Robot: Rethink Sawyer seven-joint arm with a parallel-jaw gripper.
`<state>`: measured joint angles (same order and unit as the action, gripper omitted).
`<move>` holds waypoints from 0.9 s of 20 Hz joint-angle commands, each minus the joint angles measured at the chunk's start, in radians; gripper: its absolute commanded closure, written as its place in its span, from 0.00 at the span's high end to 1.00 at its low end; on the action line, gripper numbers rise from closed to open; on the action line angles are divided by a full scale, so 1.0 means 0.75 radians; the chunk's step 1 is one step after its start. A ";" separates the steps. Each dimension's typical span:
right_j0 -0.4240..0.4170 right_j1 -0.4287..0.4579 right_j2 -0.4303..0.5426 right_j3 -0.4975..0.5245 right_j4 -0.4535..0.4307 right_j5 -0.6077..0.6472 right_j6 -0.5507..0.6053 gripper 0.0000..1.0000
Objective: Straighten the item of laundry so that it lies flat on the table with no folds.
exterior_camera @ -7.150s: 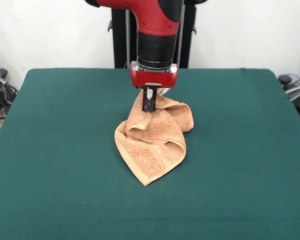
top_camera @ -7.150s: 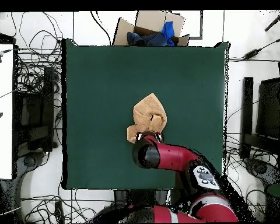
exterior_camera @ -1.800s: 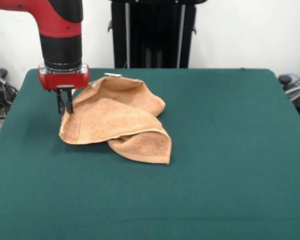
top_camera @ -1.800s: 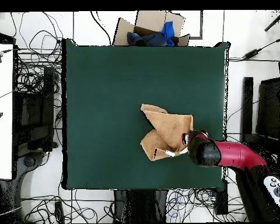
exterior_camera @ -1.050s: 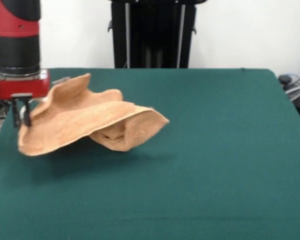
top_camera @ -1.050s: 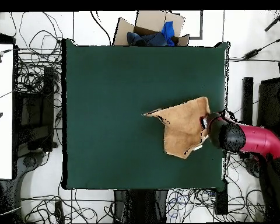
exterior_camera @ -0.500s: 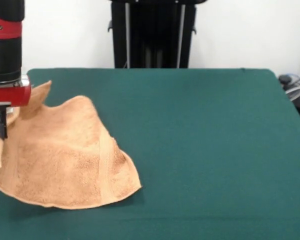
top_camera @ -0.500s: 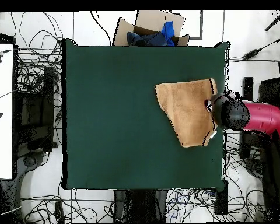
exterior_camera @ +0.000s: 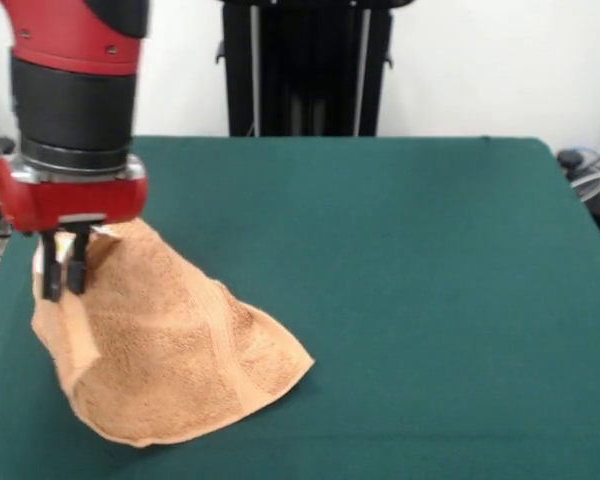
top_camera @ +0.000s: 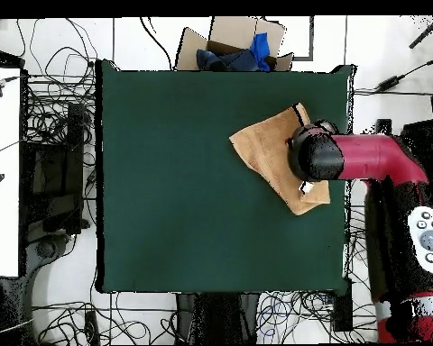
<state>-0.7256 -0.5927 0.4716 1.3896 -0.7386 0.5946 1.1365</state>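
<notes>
Shown from the front, the end effector [exterior_camera: 64, 275] hangs below a red and black arm [exterior_camera: 75, 110] with its two dark fingers close together, pinching an upper edge of the tan towel [exterior_camera: 170, 350]. From that raised point the towel slopes down like a tent, its lower part spreading across the dark green surface [exterior_camera: 430, 280] toward the picture's lower right; one corner lies flat at the right of the cloth, and a woven flat band runs down its middle. From overhead, the towel [top_camera: 267, 151] lies near the surface's [top_camera: 184, 180] right edge, in the upper half of the picture, with one corner pointing left and another pointing down toward the robot's side. The arm [top_camera: 364, 158] reaches in from the right and covers part of the cloth; a small white tag shows just below it. A cardboard box [top_camera: 229, 45] holding blue cloth sits beyond the surface's top edge.
</notes>
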 commanded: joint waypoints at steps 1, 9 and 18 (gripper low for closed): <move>0.123 0.024 -0.149 0.008 -0.046 -0.123 0.367 0.00; 0.254 -0.027 -0.256 0.118 0.102 -0.102 0.497 1.00; 0.273 -0.011 -0.289 0.130 0.150 -0.166 0.457 1.00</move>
<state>-0.5506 -0.6115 0.3387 1.4126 -0.6370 0.5380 1.2154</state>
